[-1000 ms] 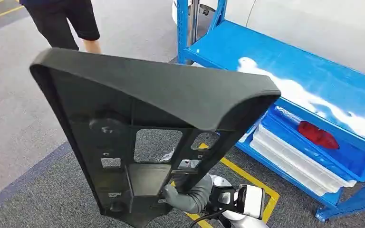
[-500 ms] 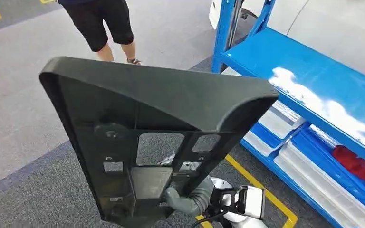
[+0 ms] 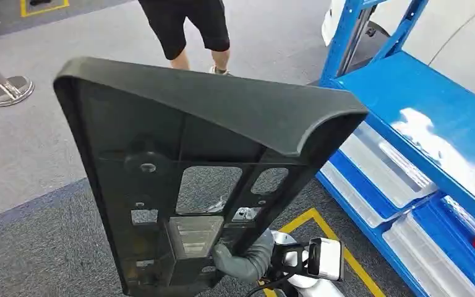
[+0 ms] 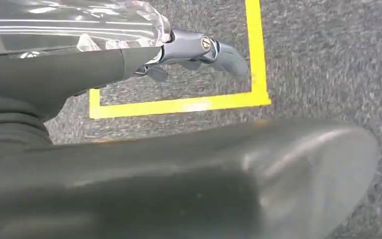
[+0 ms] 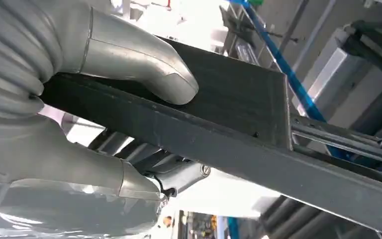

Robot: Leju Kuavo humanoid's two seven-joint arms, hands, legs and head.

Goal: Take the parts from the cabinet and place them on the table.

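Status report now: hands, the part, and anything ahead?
Right hand grips black panel, held upright. Left hand open and empty. Person ahead on floor, blue rack at right.

Right robot hand (image 3: pixel 242 263) gripping upright black panel (image 3: pixel 192 179) at its lower edge, blue rack (image 3: pixel 420 117) alongside, person (image 3: pixel 192 31) behind
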